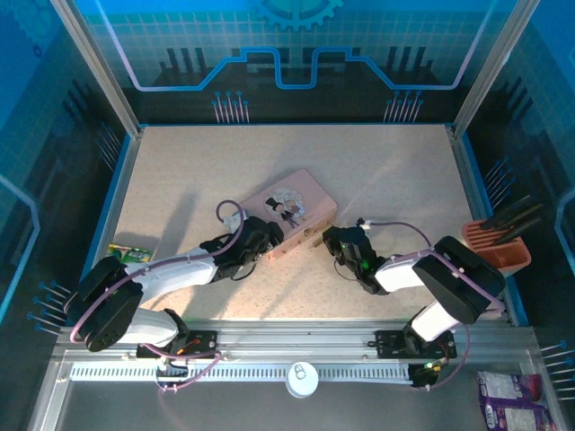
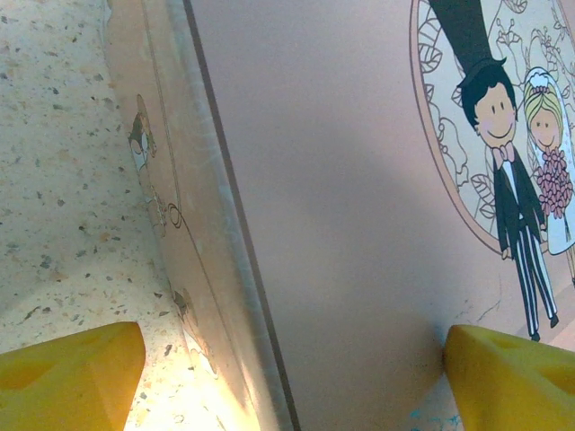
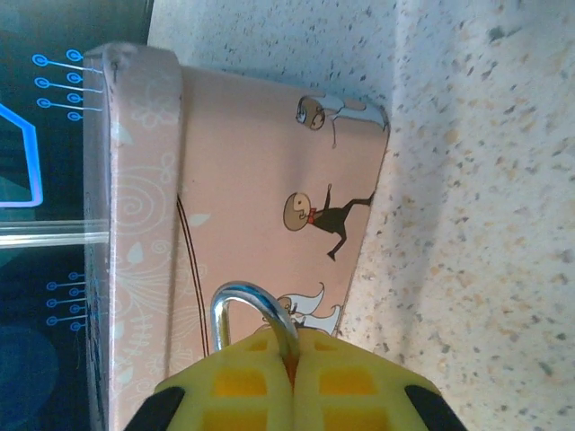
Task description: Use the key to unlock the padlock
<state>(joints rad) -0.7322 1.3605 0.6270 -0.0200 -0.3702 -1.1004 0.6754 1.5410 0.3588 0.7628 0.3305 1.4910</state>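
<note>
Our right gripper (image 3: 292, 350) had its yellow fingers pressed tight together on the padlock (image 3: 244, 289), the silver shackle arching out just past the fingertips, right up against the side of the pink tin (image 1: 310, 193). Our left gripper (image 2: 292, 373) stood spread wide across the tin's edge, one fingertip over the speckled table (image 1: 198, 171), the other over the lid with its cartoon wedding couple

Right wrist: only padlock (image 3: 244, 289) shackle visible at right end effector (image 3: 292, 384) fingertips (image 3: 346, 377). Left wrist: pink tin (image 2: 341, 224) cropped by frame edges.
</note>
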